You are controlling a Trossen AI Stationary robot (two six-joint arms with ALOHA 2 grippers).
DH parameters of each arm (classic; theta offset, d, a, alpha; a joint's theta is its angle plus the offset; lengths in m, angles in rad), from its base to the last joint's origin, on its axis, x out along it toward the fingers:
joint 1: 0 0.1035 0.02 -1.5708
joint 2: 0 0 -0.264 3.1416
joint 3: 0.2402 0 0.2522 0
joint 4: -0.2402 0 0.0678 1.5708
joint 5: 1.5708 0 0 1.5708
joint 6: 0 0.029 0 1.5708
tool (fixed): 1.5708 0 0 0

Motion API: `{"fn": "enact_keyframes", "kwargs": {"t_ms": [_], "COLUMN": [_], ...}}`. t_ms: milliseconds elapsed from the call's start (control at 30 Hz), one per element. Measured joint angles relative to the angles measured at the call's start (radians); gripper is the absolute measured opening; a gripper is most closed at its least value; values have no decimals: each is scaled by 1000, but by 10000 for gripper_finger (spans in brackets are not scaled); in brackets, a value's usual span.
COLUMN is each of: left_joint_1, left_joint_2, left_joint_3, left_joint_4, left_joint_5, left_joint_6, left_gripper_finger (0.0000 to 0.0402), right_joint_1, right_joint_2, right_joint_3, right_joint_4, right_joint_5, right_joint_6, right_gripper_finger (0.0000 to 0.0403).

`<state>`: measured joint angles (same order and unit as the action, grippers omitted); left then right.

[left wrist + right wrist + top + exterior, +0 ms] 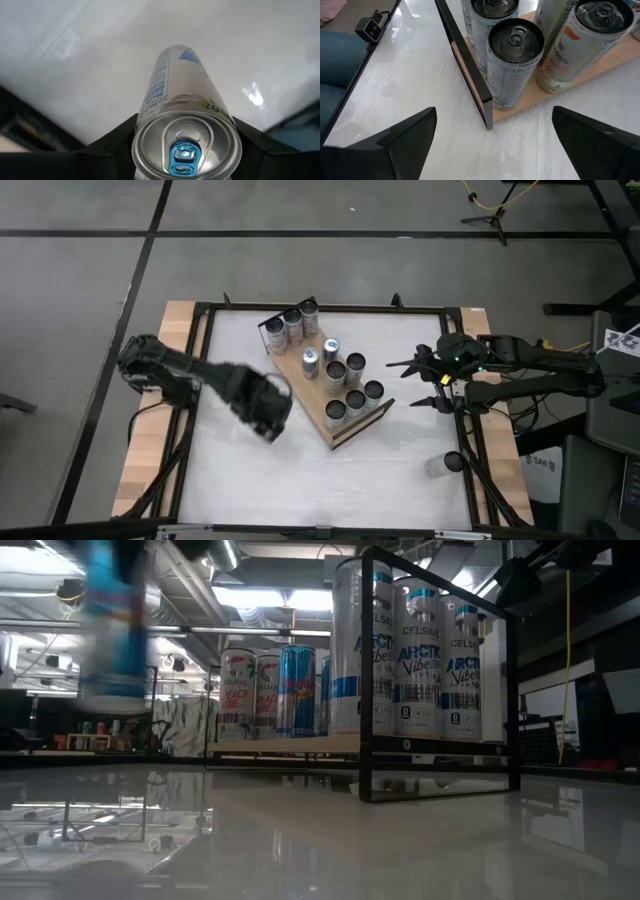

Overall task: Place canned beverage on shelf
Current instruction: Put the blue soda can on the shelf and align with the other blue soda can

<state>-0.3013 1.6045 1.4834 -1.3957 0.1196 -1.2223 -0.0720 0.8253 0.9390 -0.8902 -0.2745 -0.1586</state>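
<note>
A white and blue beverage can (175, 85) hangs in my left gripper (265, 415), over the table's left half and left of the shelf; in the low view the can (112, 630) is a blur well above the tabletop. The shelf (297, 377), a light wooden board with black wire rails, lies slantwise mid-table and carries several upright cans. My right gripper (425, 385) waits open at the table's right, pointing at the shelf's near end (485, 107). My left gripper pinches the can's upper wall (145, 125), just below the top rim, between its two fingers (112, 142), one on each side. The fingers point down from above. The can hangs upright below them, tab end up, lifted clear of the table.
Another can (440, 464) stands near the table's front right corner. Black frame rails (200, 360) run around the white tabletop. Free tabletop lies in front of the shelf and to its left.
</note>
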Motion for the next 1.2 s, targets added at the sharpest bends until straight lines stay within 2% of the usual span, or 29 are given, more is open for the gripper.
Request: {"fn": "enact_keyframes", "kwargs": {"t_ms": [267, 467, 967, 1200], "left_joint_1": [263, 375, 447, 446], "left_joint_2": [0, 0, 0, 0], "left_joint_3": [19, 19, 20, 104], "left_joint_4": [34, 104, 175, 142], "left_joint_5": [-88, -89, -70, -80], "left_joint_6": [176, 264, 319, 336], "left_gripper_finger": [215, 215, 215, 215], "right_joint_1": [0, 0, 0, 0], "right_joint_2": [0, 0, 0, 0], "right_joint_3": [0, 0, 0, 0], "right_joint_4": [0, 0, 0, 1], "right_joint_5": [0, 0, 0, 0], "right_joint_6": [0, 0, 0, 0], "right_gripper_finger": [392, 392, 392, 392]}}
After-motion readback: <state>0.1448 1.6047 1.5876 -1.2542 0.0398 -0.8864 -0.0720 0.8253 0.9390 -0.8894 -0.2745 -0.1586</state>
